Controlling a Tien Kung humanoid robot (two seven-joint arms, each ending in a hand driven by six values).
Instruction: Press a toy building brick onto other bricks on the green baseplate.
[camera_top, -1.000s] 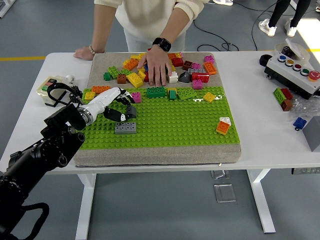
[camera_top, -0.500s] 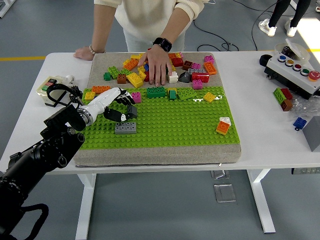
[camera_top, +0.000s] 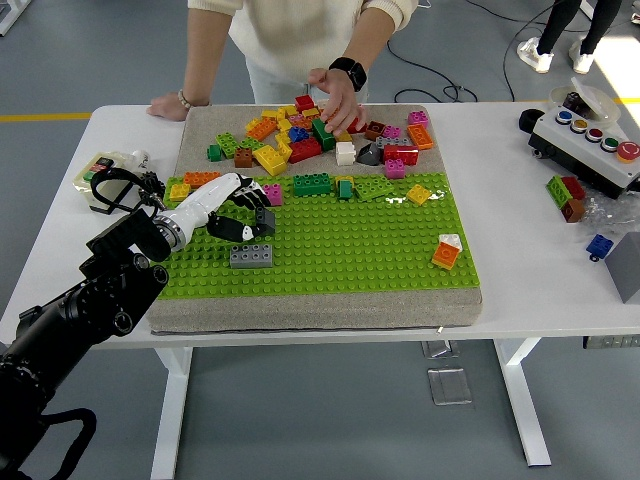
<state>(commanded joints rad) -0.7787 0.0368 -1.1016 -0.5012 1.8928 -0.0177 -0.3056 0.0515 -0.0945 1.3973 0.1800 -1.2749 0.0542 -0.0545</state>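
Note:
The green baseplate (camera_top: 330, 250) lies on a grey mat in the table's middle. A grey brick (camera_top: 251, 256) sits on the plate's left part. My left hand (camera_top: 246, 216) hovers just behind and above it, black fingers (camera_top: 262, 222) loosely hanging, and a small dark grey brick shows between them. Green (camera_top: 311, 184), pink (camera_top: 272, 193) and yellow (camera_top: 418, 193) bricks stand along the plate's back edge. An orange and white stack (camera_top: 446, 251) stands at the right. Behind lies a pile of loose bricks (camera_top: 300, 135). A person's hand (camera_top: 335, 92) reaches into the pile.
The person's other hand (camera_top: 168, 104) rests on the table's far left edge. A button box (camera_top: 590, 135) stands at the back right, with loose bricks (camera_top: 567, 195) and a blue brick (camera_top: 599, 245) near it. A small device (camera_top: 105, 178) sits left of the mat.
The person's hand has lifted off the pile and moved back and right. My left hand has stayed almost still above the grey brick.

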